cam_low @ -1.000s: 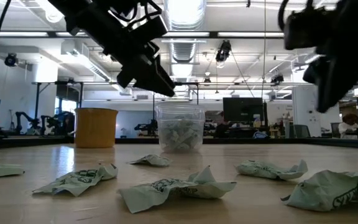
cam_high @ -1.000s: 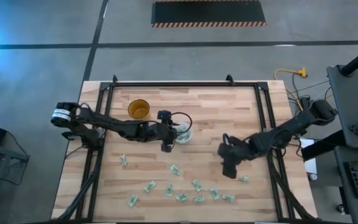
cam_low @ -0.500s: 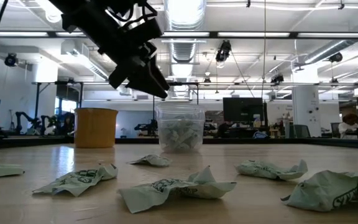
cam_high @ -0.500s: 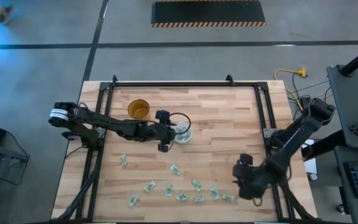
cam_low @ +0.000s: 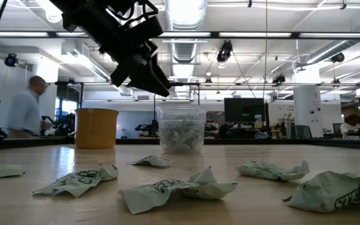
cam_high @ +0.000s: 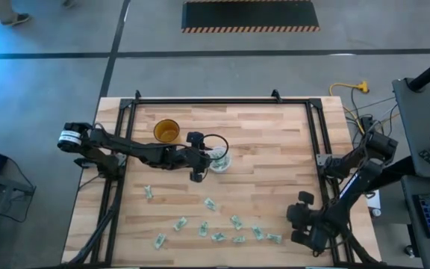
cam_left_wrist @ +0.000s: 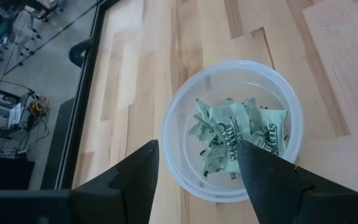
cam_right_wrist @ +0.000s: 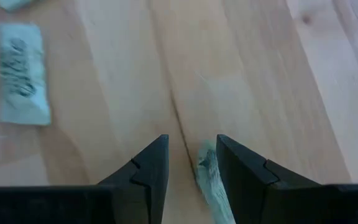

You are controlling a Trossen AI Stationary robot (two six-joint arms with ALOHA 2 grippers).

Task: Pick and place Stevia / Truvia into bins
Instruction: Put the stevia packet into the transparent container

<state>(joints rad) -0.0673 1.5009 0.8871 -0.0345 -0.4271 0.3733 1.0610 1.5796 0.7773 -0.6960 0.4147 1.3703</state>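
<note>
The translucent whitish cup [cam_high: 219,158] [cam_low: 180,128] stands upright on the wooden table with several green-and-white sachets [cam_left_wrist: 238,134] inside. My left gripper [cam_high: 198,170] [cam_left_wrist: 197,180] hovers open just above the cup's near-left rim [cam_left_wrist: 169,146]. Several more sachets [cam_high: 211,203] lie flat along the near part of the table. My right gripper [cam_high: 299,217] [cam_right_wrist: 192,165] is low over the near right corner, open, with one sachet [cam_right_wrist: 209,177] lying between its fingers. Whether the fingers touch it I cannot tell.
An amber-brown cup [cam_high: 166,131] [cam_low: 95,128] stands left of the translucent one, toward the far edge. A black frame [cam_high: 316,142] borders the table. Another sachet [cam_right_wrist: 20,74] lies near the right gripper. A person [cam_low: 27,112] walks in the room behind.
My right gripper has swung from the middle right of the table toward the near right corner and gone down, leaving the low view. The left gripper has stayed over the translucent cup. A person has come into the room behind the table.
</note>
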